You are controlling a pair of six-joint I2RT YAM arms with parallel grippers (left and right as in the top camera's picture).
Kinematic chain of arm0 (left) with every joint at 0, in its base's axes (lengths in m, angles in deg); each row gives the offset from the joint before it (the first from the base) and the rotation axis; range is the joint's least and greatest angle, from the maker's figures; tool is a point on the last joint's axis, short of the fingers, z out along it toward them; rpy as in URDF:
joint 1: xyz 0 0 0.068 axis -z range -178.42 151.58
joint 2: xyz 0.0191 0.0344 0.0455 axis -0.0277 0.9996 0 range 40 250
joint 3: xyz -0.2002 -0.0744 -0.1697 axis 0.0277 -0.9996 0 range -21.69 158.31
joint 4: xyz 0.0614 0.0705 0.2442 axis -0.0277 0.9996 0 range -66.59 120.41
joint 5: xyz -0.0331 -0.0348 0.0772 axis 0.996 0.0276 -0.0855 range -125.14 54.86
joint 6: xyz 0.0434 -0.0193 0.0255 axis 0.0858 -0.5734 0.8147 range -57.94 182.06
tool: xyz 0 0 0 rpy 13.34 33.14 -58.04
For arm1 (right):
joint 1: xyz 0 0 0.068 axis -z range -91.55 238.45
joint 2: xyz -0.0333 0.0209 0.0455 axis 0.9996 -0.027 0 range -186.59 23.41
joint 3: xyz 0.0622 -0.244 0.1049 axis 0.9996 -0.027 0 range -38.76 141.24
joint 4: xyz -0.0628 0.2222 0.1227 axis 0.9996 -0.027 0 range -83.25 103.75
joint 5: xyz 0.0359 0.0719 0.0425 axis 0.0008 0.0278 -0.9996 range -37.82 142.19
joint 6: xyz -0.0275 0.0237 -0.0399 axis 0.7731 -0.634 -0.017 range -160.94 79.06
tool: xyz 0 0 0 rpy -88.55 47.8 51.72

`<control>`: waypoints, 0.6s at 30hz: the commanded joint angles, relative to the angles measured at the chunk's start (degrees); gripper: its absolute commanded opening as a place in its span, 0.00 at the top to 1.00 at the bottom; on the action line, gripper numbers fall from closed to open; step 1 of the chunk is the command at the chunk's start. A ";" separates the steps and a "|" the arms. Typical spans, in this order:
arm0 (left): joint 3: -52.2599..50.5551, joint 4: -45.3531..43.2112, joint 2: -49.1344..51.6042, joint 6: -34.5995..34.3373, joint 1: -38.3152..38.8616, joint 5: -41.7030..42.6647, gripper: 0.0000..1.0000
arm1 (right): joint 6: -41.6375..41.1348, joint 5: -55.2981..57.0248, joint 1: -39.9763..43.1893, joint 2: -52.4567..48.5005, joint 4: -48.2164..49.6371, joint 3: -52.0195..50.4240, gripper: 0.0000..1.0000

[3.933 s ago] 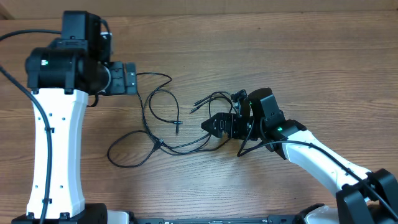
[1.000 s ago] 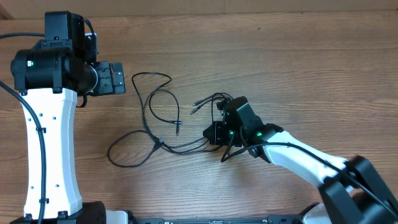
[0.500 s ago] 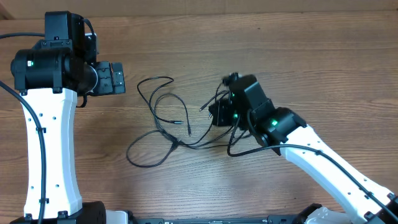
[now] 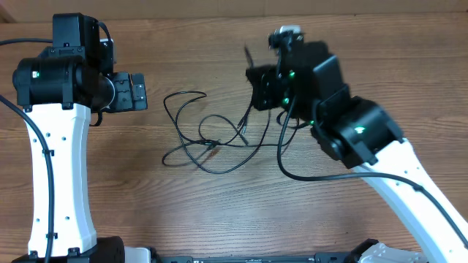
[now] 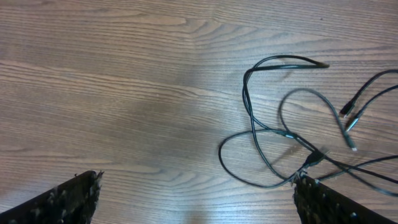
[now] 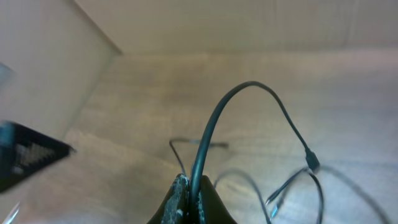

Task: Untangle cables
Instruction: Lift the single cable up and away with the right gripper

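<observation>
1. This looks like a robotics lab bench.
2. Two white-and-black robot arms, the left arm and the right arm, share one wood-grain counter; a green status light glows behind the right tool.
3. Plain beige panels rise ahead of that tool; thin black cables hang from it.

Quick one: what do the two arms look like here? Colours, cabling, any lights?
Left arm and right arm match: white link shells, black joint housings, a green status light on each, and thick black cables running outside the links. Jaws are black with rough-textured tips.
</observation>
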 commanded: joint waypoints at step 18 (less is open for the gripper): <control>0.00 -0.07 0.42 0.63 0.02 -0.46 0.00 | 16.02 9.29 -0.22 1.66 1.64 25.35 0.96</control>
